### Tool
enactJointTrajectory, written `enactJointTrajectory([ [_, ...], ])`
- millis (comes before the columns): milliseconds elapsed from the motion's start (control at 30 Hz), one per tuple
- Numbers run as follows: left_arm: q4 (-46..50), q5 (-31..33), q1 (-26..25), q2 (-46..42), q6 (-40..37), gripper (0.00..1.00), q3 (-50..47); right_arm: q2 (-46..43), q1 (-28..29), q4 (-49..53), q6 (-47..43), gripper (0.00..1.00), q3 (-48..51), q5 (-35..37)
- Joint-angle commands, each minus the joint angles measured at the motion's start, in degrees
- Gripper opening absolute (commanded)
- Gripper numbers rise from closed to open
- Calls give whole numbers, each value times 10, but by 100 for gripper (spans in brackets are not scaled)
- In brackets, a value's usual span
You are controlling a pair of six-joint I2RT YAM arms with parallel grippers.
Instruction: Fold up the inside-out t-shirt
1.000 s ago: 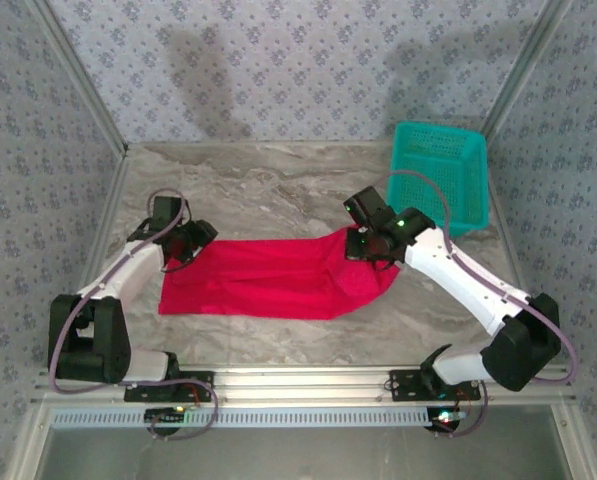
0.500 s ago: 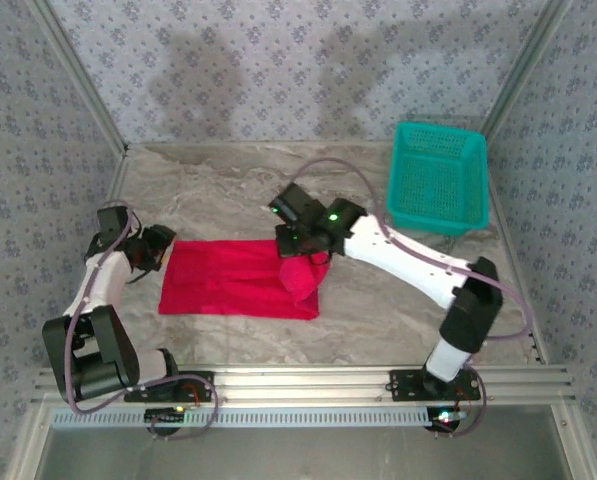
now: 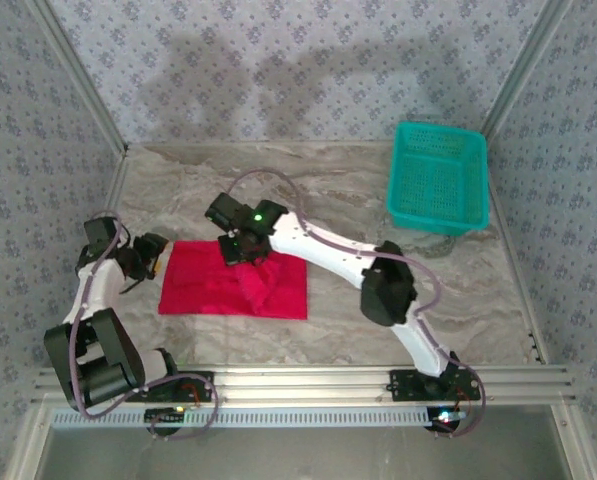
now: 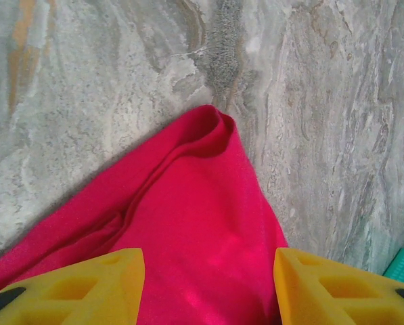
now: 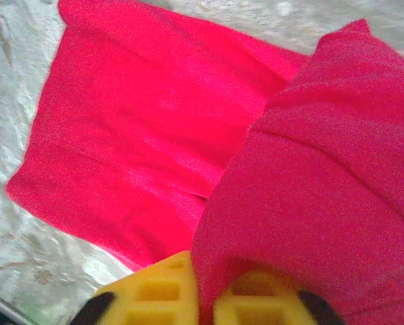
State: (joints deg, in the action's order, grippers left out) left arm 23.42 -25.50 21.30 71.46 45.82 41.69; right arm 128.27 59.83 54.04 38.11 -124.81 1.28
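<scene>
Across the t-shirt (image 3: 193, 285) the right tool (image 5: 207, 294) reaches, clamped on its fold — left tool (image 4: 208, 281) apart.

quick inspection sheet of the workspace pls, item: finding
surface: grey marble-pattern table
job's things: red t-shirt lying flat, its right part folded over onto itself, fold lumpy
clutter: teal basket at the far right corner, apart from the shirt
grippers: left gripper open at the shirt's left end; right gripper pinching the folded-over cloth
cables: cable arcs above the right arm
surroundings: patterned walls, metal rail at near edge
</scene>
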Motion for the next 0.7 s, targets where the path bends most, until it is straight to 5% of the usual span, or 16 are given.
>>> enactJointTrajectory([
  [0,15,-11,14,-23,-23,53,-6,56,24,90,14,33,-149,-44],
  [100,17,2,16,-38,-27,53,-6,43,40,99,15,52,-191,-54],
  [300,12,11,-4,-67,-21,53,-2,-107,44,46,17,57,1,-17],
  [433,11,27,-90,-87,-11,53,8,-218,8,-35,50,44,222,-2],
  [600,14,92,-272,-86,25,53,34,-311,-62,-144,89,12,445,-22],
  [667,-3,117,-348,-75,49,53,37,-331,-89,-168,106,7,504,-22],
])
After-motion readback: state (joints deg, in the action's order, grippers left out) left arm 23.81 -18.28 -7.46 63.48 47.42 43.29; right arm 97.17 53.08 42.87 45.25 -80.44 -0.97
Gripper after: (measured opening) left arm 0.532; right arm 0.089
